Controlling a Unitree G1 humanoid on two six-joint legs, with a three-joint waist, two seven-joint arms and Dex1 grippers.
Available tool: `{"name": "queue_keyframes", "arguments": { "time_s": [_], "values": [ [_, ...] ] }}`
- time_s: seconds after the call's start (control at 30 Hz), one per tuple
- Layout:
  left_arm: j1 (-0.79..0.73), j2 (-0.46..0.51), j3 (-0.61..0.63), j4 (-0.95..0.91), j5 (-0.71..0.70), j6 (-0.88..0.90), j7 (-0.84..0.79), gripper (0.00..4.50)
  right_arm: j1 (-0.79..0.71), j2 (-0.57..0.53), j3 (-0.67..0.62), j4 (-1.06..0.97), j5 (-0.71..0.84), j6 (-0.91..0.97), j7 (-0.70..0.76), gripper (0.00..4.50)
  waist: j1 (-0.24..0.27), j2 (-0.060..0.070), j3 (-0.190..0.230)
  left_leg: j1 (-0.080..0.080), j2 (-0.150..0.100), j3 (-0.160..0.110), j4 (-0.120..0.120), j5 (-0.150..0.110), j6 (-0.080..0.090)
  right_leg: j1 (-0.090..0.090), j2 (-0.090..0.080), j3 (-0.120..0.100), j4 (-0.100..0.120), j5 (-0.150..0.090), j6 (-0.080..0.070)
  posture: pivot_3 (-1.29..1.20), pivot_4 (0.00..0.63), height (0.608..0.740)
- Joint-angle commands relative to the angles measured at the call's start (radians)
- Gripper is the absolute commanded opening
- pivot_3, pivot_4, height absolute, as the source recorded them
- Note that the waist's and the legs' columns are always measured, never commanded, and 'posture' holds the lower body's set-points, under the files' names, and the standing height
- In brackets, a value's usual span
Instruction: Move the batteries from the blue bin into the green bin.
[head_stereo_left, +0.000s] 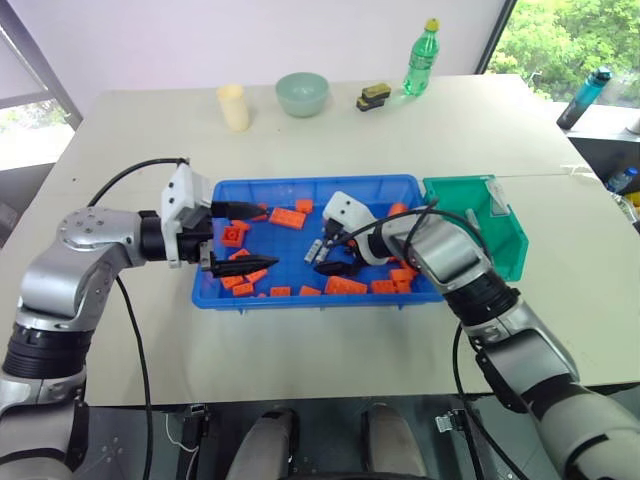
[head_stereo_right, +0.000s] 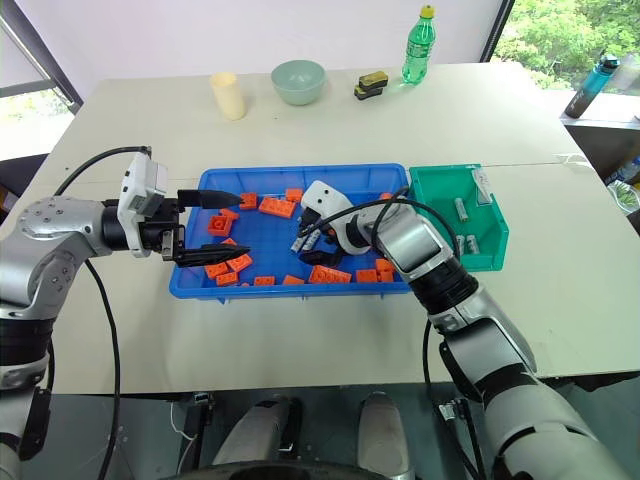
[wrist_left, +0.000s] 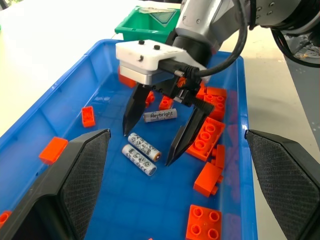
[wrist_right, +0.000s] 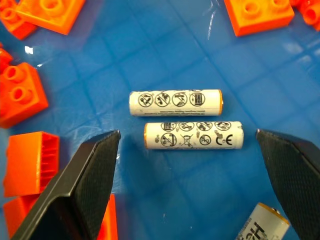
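Observation:
The blue bin (head_stereo_left: 300, 186) sits mid-table, strewn with orange bricks (head_stereo_left: 287, 217). On its floor two batteries (wrist_right: 175, 103) (wrist_right: 193, 135) lie side by side, with a third battery (wrist_left: 160, 116) a little beyond them. My right gripper (wrist_left: 149, 145) hangs open, pointing down, its fingers straddling the pair without touching them. My left gripper (head_stereo_left: 270, 237) stands open over the bin's left end, pointing across it, with nothing between its fingers. The green bin (head_stereo_right: 440, 175) stands against the blue bin's right end and has batteries (head_stereo_right: 461, 208) lying in it.
At the table's far side stand a cream cup (head_stereo_left: 234, 107), a pale green bowl (head_stereo_left: 302, 93), a small black and yellow object (head_stereo_left: 373, 97) and a green bottle (head_stereo_left: 421, 58). A dark bottle (head_stereo_left: 583, 97) stands off to the far right.

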Motion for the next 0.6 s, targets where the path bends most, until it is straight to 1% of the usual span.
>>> {"name": "queue_keyframes", "arguments": {
  "time_s": [0.03, 0.07, 0.13, 0.17, 0.27, 0.33, 0.37, 0.43, 0.5, 0.6],
  "values": [
    [-0.013, 0.01, 0.017, -0.016, -0.001, -0.01, 0.0, 4.5, -0.002, 0.005, -0.024, 0.005, -0.001, -0.03, -0.007, 3.94, 0.0, 0.0, 0.0, 0.0, 0.0, 0.0, 0.0, 0.0, 0.0, 0.0, 0.0, 0.0, 0.0, 0.0, 0.0, 0.0, 0.15, 0.727],
    [-0.012, 0.011, 0.018, -0.018, -0.001, -0.009, 0.0, 4.5, 0.0, 0.003, -0.026, -0.003, 0.001, -0.029, -0.007, 3.58, 0.0, 0.0, 0.0, 0.0, 0.0, 0.0, 0.0, 0.0, 0.0, 0.0, 0.0, 0.0, 0.0, 0.0, 0.0, 0.0, 0.15, 0.727],
    [-0.011, 0.012, 0.018, -0.02, -0.003, -0.007, -0.001, 4.5, 0.003, -0.003, -0.028, -0.023, 0.008, -0.019, -0.002, 2.6, 0.0, 0.0, 0.0, 0.0, 0.0, 0.0, 0.0, 0.0, 0.0, 0.0, 0.0, 0.0, 0.0, 0.0, 0.0, 0.0, 0.15, 0.727],
    [-0.011, 0.012, 0.018, -0.018, -0.003, -0.008, -0.002, 4.5, 0.002, -0.006, -0.03, -0.034, 0.012, -0.011, 0.002, 2.22, 0.0, 0.0, 0.0, 0.0, 0.0, 0.0, 0.0, 0.0, 0.0, 0.0, 0.0, 0.0, 0.0, 0.0, 0.0, 0.0, 0.15, 0.727],
    [-0.008, 0.01, 0.019, -0.019, -0.004, -0.008, -0.002, 4.5, -0.001, -0.029, -0.045, -0.093, 0.026, 0.026, 0.012, 2.23, 0.001, 0.0, 0.0, 0.0, 0.0, 0.0, 0.0, 0.0, 0.0, 0.0, 0.0, 0.0, 0.0, 0.0, 0.0, 0.0, 0.15, 0.727],
    [-0.004, 0.009, 0.02, -0.023, -0.005, -0.006, 0.001, 4.5, -0.008, -0.065, -0.097, -0.173, 0.062, 0.063, 0.032, 2.23, 0.002, 0.0, 0.0, 0.0, 0.0, 0.0, 0.0, 0.0, 0.0, 0.0, 0.0, 0.0, 0.0, 0.0, 0.0, 0.0, 0.15, 0.727],
    [0.0, 0.01, 0.022, -0.025, -0.006, -0.006, 0.001, 4.5, -0.017, -0.091, -0.143, -0.213, 0.087, 0.09, 0.037, 2.23, 0.002, 0.0, 0.0, -0.001, 0.0, 0.0, 0.0, 0.0, 0.0, 0.0, 0.0, 0.0, 0.0, 0.0, 0.0, 0.0, 0.15, 0.727],
    [0.01, 0.013, 0.026, -0.029, -0.008, -0.007, 0.0, 4.5, -0.035, -0.15, -0.243, -0.27, 0.132, 0.127, 0.041, 2.23, 0.004, 0.0, 0.0, -0.001, 0.0, 0.0, 0.0, 0.0, 0.0, 0.0, 0.0, 0.0, 0.0, 0.0, 0.0, 0.0, 0.15, 0.727],
    [0.022, 0.016, 0.032, -0.032, -0.009, -0.008, 0.0, 4.5, -0.043, -0.223, -0.342, -0.284, 0.163, 0.182, 0.034, 2.23, 0.008, 0.0, 0.0, -0.001, 0.0, 0.0, 0.001, 0.0, 0.0, 0.0, 0.0, 0.0, 0.0, 0.0, 0.0, 0.0, 0.15, 0.727],
    [0.035, 0.018, 0.039, -0.031, -0.008, -0.014, 0.002, 4.5, 0.002, -0.368, -0.428, -0.273, 0.163, 0.19, 0.033, 2.23, 0.018, 0.0, 0.0, -0.002, -0.001, 0.0, 0.001, 0.0, 0.0, 0.0, 0.0, 0.0, -0.001, 0.0, 0.0, 0.0, 0.15, 0.727]
  ]
}}
